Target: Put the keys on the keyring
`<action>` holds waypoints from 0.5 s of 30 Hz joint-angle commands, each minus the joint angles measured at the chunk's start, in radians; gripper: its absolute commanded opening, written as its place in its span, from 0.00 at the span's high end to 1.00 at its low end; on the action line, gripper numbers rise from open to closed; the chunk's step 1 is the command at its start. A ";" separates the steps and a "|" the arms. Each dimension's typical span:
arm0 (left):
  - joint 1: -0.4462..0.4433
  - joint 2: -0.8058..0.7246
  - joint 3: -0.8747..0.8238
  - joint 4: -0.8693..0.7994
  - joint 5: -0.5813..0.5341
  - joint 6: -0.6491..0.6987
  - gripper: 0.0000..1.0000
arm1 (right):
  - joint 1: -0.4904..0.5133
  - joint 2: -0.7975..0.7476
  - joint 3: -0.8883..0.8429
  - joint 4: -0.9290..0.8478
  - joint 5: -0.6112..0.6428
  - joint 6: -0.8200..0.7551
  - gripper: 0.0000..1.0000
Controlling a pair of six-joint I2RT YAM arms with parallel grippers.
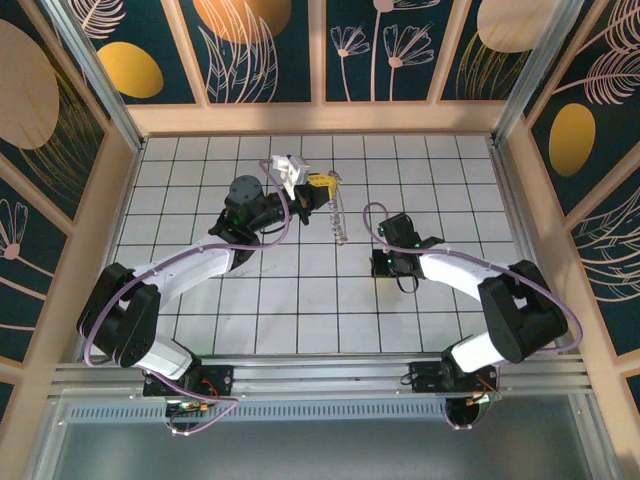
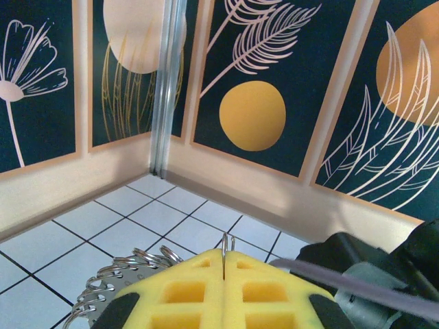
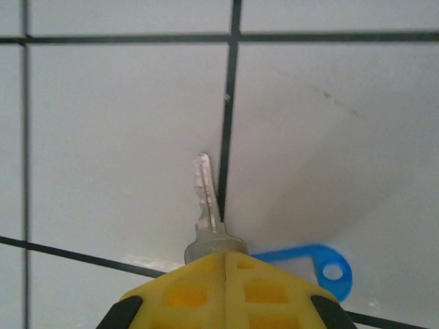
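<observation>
Over tiles (image 1: 300,290), top view: left gripper (image 1: 322,184) pinching keyring (image 1: 340,216), dangling slack toward 5 o'clock; right arm (image 1: 440,265) low at 4 o'clock of it, near. Left wrist: pads (image 2: 185,291) closed on wire loop (image 2: 226,241) at 12 o'clock, links (image 2: 113,284) bunched at 9 o'clock. Right wrist: right gripper (image 3: 225,264) clamped on key (image 3: 207,205), blade (image 3: 204,179) out at 12 o'clock, blue tab (image 3: 328,269) flat on tile at 3 o'clock. Probably light, stiff, slippery key, floppy keyring: grip key at head, keyring near loop.
</observation>
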 commanded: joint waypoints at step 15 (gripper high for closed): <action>-0.004 -0.041 0.021 0.047 0.014 -0.009 1.00 | -0.194 -0.312 0.005 0.214 -0.483 0.028 1.00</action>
